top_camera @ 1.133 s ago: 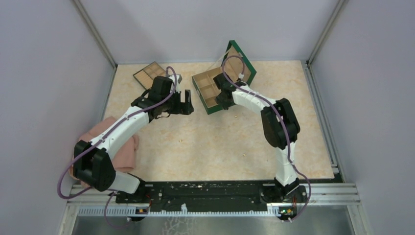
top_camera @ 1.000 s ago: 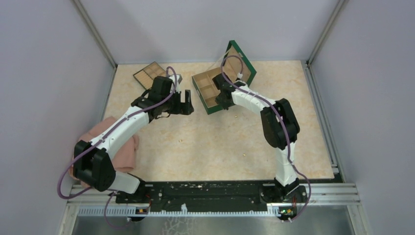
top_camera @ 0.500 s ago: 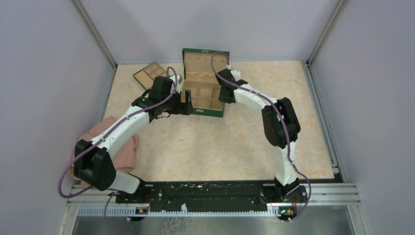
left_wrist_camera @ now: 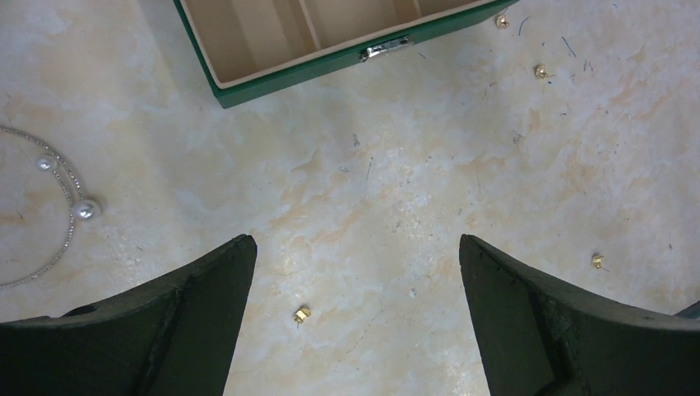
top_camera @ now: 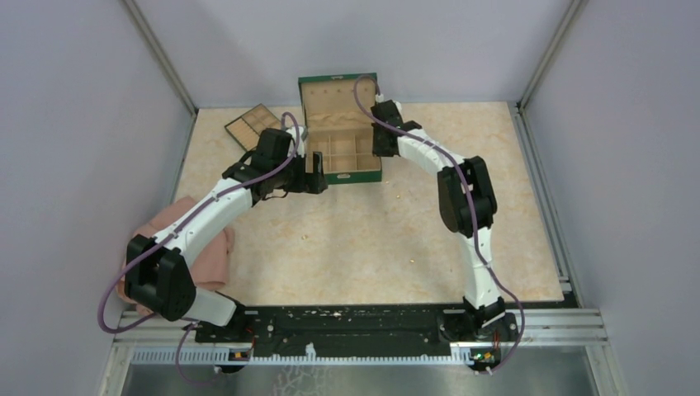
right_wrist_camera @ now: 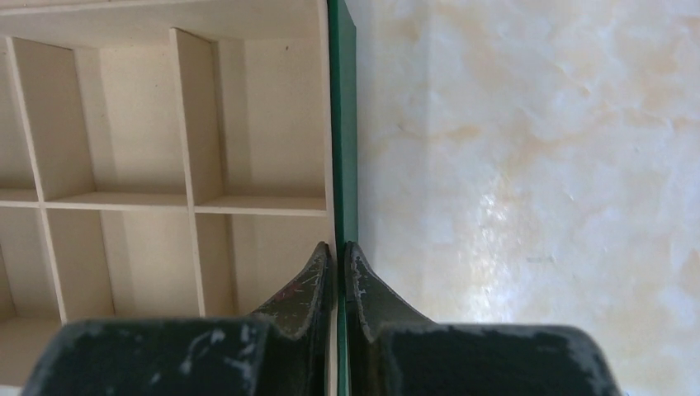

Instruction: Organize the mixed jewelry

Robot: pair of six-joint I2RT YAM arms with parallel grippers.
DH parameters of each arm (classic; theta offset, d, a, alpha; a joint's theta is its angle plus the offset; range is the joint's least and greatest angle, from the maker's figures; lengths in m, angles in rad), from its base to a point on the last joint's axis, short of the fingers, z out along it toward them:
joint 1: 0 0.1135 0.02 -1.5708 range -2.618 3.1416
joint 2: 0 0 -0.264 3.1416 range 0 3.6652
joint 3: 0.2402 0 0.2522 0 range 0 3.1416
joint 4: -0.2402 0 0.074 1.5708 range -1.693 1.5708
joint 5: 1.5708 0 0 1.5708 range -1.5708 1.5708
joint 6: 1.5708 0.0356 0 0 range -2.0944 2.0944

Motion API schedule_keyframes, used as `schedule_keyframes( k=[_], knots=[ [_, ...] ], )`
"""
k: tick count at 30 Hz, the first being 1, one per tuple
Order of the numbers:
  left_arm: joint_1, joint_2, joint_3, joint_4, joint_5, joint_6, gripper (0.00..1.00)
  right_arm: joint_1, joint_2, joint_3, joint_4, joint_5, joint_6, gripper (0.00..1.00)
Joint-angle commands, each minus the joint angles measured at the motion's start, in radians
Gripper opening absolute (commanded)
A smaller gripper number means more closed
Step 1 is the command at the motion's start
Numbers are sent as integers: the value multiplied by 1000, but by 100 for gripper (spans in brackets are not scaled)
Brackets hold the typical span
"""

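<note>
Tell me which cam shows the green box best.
Top view: it has the whole green box, lid up and compartments open to view. The left wrist view catches only the front corner and clasp. The right wrist view shows a few compartments and the right wall, which the right hand pinches.

The green hinged box with beige compartments (top_camera: 347,158) stands at 12 o'clock on the marbled beige table (top_camera: 512,206), with its lid raised behind it. At its 10 o'clock, near, lies the flat beige divided tray (top_camera: 248,124). The folded pink cloth (top_camera: 216,252) lies at the table's 8 o'clock edge. Small gold studs (top_camera: 304,238) are scattered before the box — from 5 to 7 o'clock of it. The thin silvery wire hoop with pearls (left_wrist_camera: 58,198) lies at 8 o'clock of the box's front left corner.
</note>
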Motion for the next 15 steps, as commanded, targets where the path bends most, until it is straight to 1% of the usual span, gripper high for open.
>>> schedule_keyframes(
  k=[1, 4, 9, 12, 15],
  knots=[
    [4, 10, 34, 5, 5, 3, 99, 3, 56, 131, 49, -38, -29, 0],
    [5, 10, 35, 1, 5, 0, 99, -6, 89, 164, 63, -29, -53, 0],
    [5, 8, 41, -9, 13, -3, 99, -35, 117, 225, 49, -32, -158, 0],
    [4, 5, 49, -13, 12, -4, 99, -54, 89, 180, 66, -46, -207, 0],
    [4, 2, 53, -9, 15, -6, 99, -68, 38, 81, 105, -50, -240, 0]
  ],
)
